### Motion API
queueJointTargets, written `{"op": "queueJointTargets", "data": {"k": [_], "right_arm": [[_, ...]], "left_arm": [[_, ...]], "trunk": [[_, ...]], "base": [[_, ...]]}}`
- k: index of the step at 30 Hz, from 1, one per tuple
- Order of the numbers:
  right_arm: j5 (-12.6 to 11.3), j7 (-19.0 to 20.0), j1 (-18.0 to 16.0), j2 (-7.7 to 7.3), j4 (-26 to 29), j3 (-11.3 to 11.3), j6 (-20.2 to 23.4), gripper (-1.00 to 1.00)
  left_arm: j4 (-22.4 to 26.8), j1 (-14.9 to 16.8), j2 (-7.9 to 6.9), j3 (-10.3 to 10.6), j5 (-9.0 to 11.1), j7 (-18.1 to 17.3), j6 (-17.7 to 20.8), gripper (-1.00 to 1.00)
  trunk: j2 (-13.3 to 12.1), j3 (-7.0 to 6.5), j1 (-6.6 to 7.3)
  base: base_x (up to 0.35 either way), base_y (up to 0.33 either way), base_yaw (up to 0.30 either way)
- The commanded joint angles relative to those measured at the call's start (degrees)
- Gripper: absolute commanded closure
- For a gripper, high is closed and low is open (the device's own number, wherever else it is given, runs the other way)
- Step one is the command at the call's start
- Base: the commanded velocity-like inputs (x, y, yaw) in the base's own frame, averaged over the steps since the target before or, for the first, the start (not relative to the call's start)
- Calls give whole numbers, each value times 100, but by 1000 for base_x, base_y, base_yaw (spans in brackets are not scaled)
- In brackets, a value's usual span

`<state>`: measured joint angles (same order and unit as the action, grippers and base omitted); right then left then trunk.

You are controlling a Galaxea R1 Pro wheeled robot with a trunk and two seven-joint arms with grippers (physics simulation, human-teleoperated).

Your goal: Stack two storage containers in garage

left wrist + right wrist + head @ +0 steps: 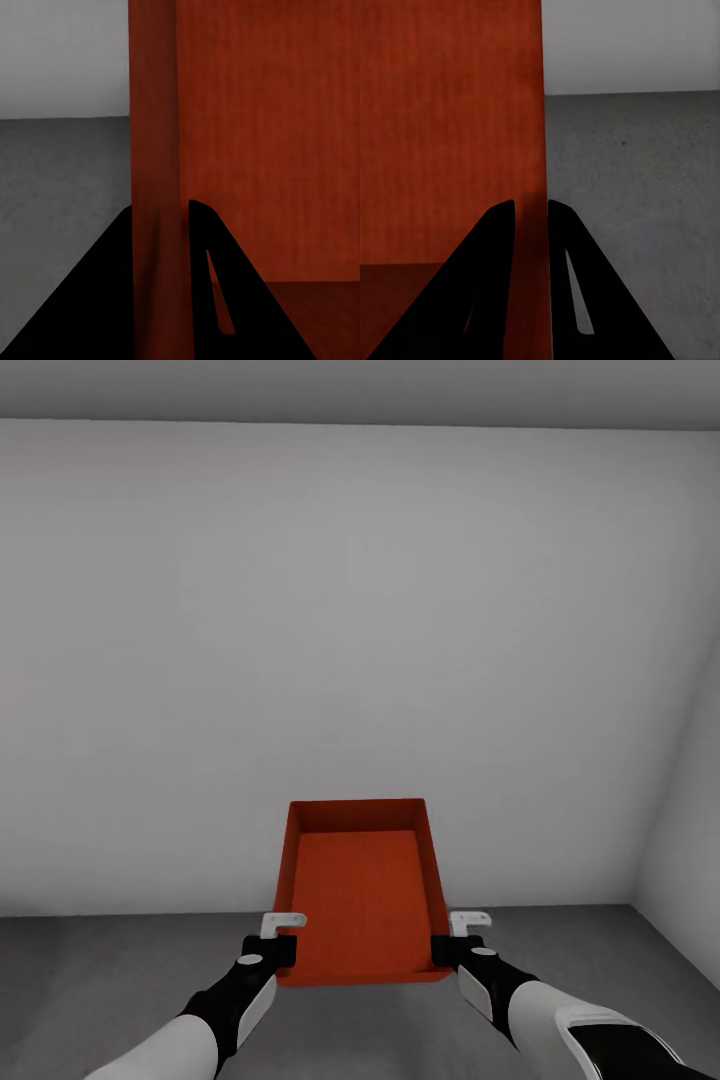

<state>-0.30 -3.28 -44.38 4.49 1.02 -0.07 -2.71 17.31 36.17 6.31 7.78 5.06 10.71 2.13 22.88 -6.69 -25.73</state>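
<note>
Ahead, a bare white wall (pixel 360 660) meets dull grey concrete floor (pixel 120 980) under a grey ceiling (pixel 360 388).

Both tools carry one orange-red storage container (pixel 362 895) in the air before the robot: the left tool (pixel 272 950) is clamped on its left wall, the right tool (pixel 452 948) on its right wall, each wall pinched between two black fingers (pixel 495 285). A second wall (pixel 690 840) closes the corner on the right.

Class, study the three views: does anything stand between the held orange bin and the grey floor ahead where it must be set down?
Nothing visible does. The bin is held by the left end effector and right end effector; the grey floor shows bare up to the white wall.
</note>
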Motion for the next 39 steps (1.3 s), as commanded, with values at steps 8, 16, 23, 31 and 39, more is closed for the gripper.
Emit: {"op": "queueJointTargets", "data": {"k": [8,16,23,31,39], "right_arm": [[-50,-297,-1,0,-23,-143,-28,100],[-50,-304,-1,0,-23,-143,-36,100],[-50,-304,-1,0,-23,-143,-37,100],[-50,-304,-1,-1,-23,-143,-9,100],[-50,-301,-1,6,-23,-143,16,100]], "left_arm": [[29,4,-7,-92,-84,89,24,100],[50,4,-7,-91,-84,89,24,100],[55,4,-7,-92,-84,115,24,100],[53,4,-7,-92,-84,116,25,100],[53,3,-7,-91,-84,116,26,100]], "trunk": [[4,2,-5],[4,2,-5],[4,2,-5],[4,2,-5],[4,2,-5]], "base": [[73,0,0],[1,0,0],[0,0,0],[0,0,0],[0,0,0]]}}
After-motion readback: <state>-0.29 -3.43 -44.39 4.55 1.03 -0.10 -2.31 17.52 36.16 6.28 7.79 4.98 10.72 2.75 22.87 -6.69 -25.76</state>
